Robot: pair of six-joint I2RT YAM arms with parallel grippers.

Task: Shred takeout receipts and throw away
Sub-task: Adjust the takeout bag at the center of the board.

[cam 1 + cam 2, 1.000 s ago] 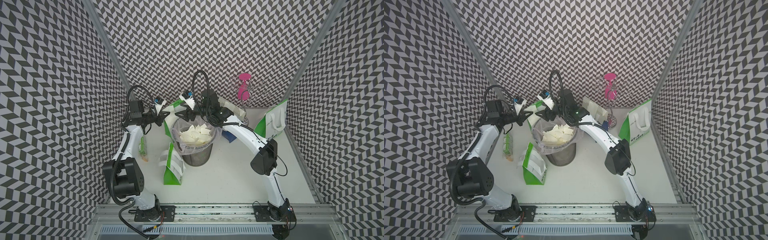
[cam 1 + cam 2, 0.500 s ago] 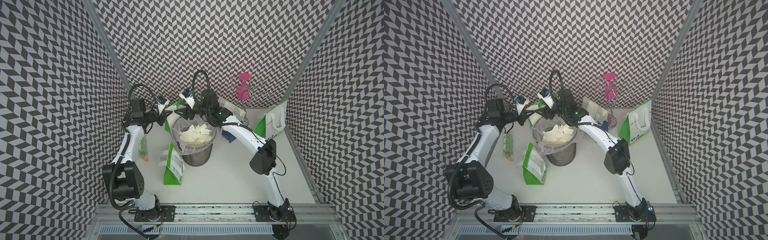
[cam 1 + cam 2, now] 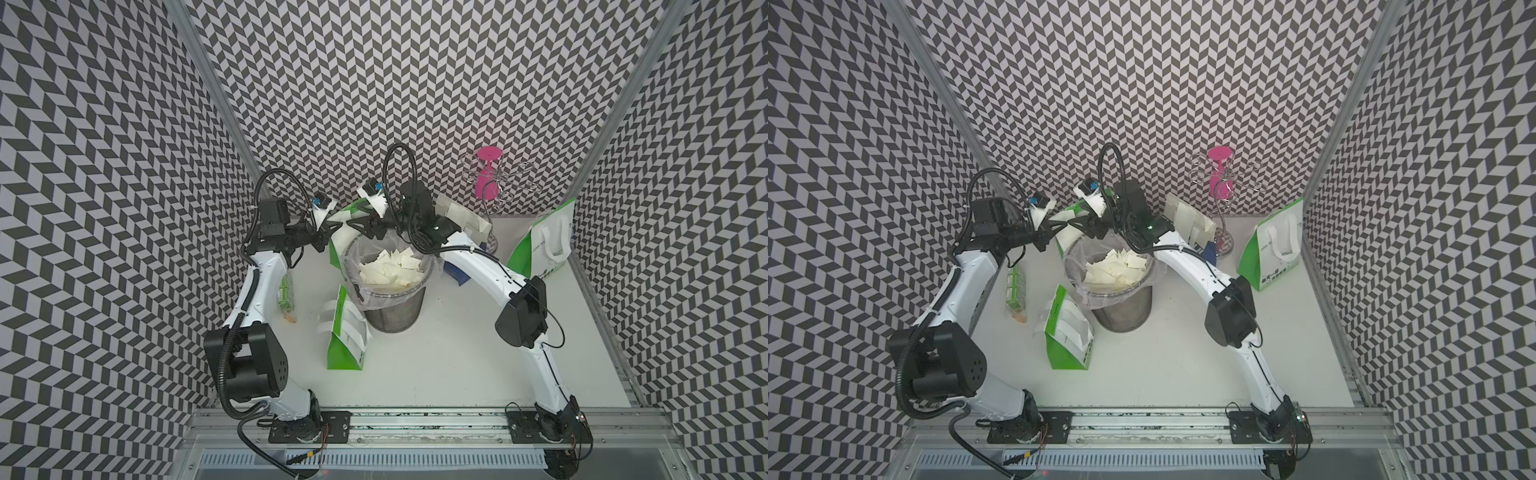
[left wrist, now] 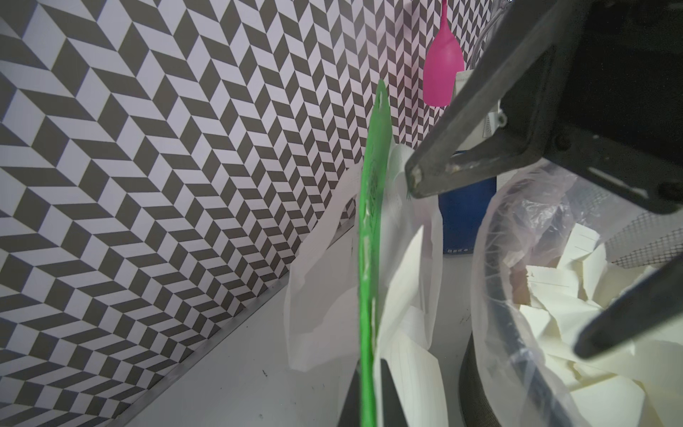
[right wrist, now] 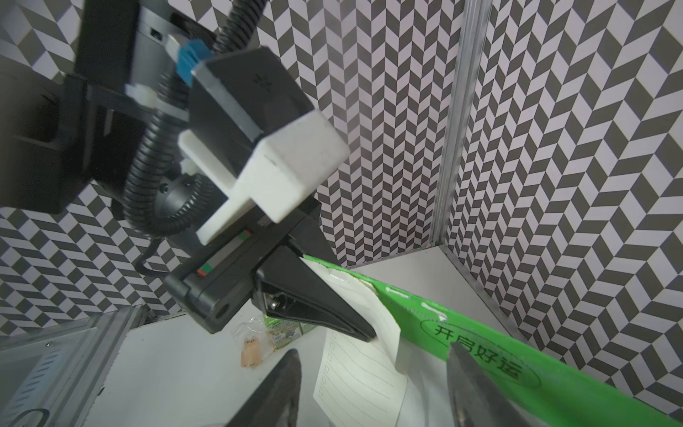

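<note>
You can read one label: the characters 开启好运, set in an oval on the green-and-white bag [image 5: 480,351]. The print on the second bag [image 3: 544,249], which stands by the right wall, is too small to read.

Everything sits on a plain white table [image 3: 436,365], boxed in by black-and-white chevron walls [image 3: 374,83].

Your left gripper [image 3: 336,226] is clamped tight on the first bag's top edge, at the far rim of the mesh bin [image 3: 395,316]. Your right gripper [image 3: 356,229] faces it with jaws parted, gripping nothing.

In the right wrist view, a receipt [image 5: 354,384] shows between the right gripper's fingers. It is a white slip with faint ruled lines and a column of small boxes, hanging against the bag. Angular cream-white scraps [image 3: 388,268] fill the bin's clear liner.
</note>
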